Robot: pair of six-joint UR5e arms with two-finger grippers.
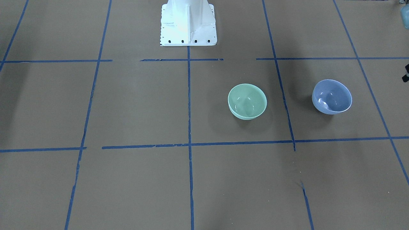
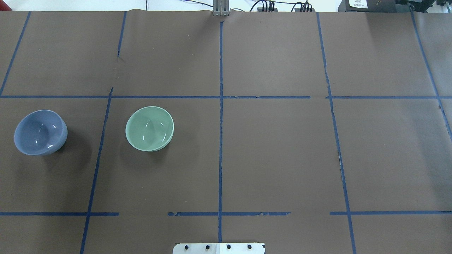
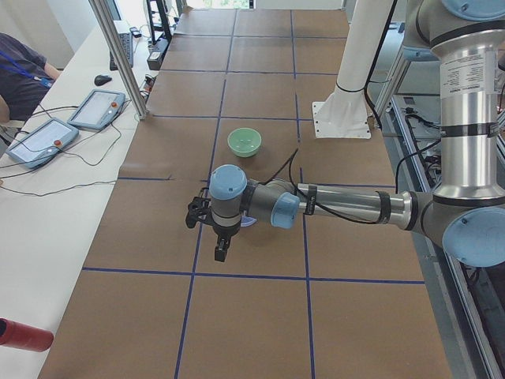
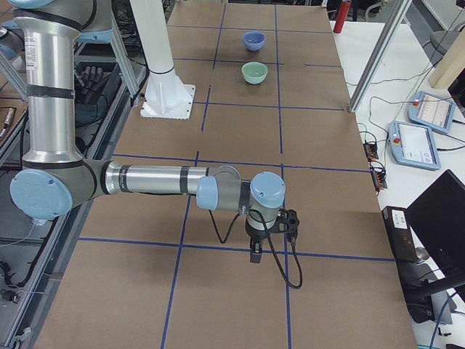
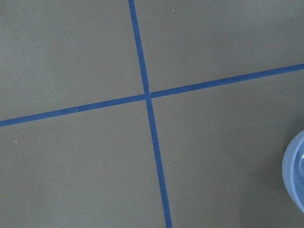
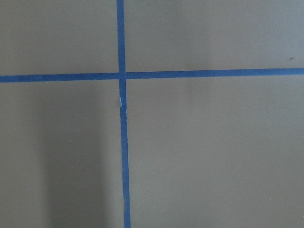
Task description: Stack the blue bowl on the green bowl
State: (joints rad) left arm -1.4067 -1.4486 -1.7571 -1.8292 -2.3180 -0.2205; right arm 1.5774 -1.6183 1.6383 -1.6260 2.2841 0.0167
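Observation:
The blue bowl stands upright and empty on the brown table, also seen in the overhead view. The green bowl stands upright and empty about one bowl's width from it, toward the table's middle. In the exterior left view my left gripper hangs over the table beside the blue bowl, which the arm mostly hides. The bowl's rim shows in the left wrist view. My right gripper hangs far from both bowls. Both grippers are open.
Blue tape lines divide the table into squares. The white robot base stands at the table's robot-side edge. Teach pendants and a metal post are along the operators' side. A red cylinder lies there too.

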